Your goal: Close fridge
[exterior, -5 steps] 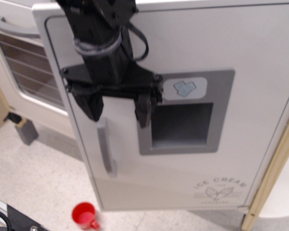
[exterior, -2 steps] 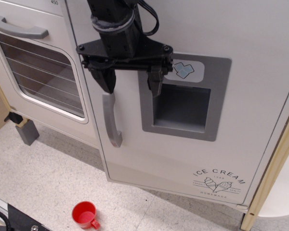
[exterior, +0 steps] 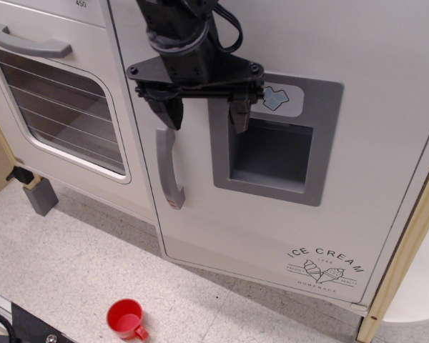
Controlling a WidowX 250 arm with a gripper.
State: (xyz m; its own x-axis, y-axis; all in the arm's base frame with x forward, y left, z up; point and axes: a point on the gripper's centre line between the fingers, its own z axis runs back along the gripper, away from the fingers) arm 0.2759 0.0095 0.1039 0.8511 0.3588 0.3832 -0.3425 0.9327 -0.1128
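Note:
The white toy fridge door fills the right of the view, with a grey recessed dispenser panel, a grey vertical bar handle and an "ICE CREAM" logo. The door lies nearly flush with the front of the oven beside it. My black gripper is open and empty, pressed close against the door's upper left. Its left finger sits just above the handle top and its right finger is at the dispenser's upper left edge.
A white oven with a barred window and a horizontal grey handle stands left of the fridge. A red cup lies on the speckled floor below. A wooden post runs along the right edge.
The fridge door has swung from angled open toward flush with the cabinet. My gripper moved with it, up and to the right, staying open.

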